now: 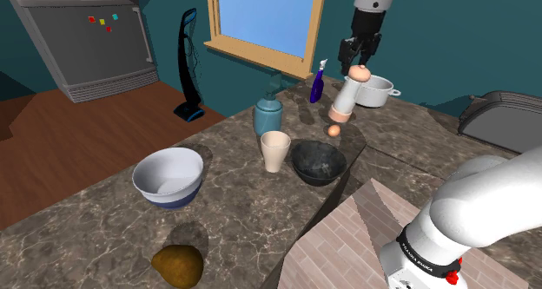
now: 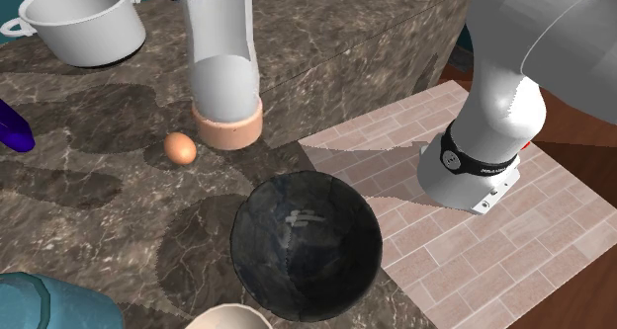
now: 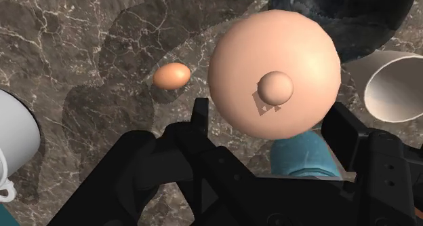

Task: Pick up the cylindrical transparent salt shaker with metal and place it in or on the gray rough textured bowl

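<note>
Your salt shaker: white body, peach cap and base. Gripper all black. Bowl you're after: dark grey, near black, faint pale marbling. Egg orange-brown. Counter: dark brown-grey marble, white veins. Stand: pinkish brick pattern. Pot white. Cup cream. Bottle teal. Spray bottle purple. Other bowl white, bluish underneath.

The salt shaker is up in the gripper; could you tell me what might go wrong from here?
The gripper clasps the salt shaker only by its rounded cap, and it seems to hang tilted, so it might slip. The egg lies almost beneath it and could be hit. The cup stands close beside the dark bowl and might get knocked.
</note>
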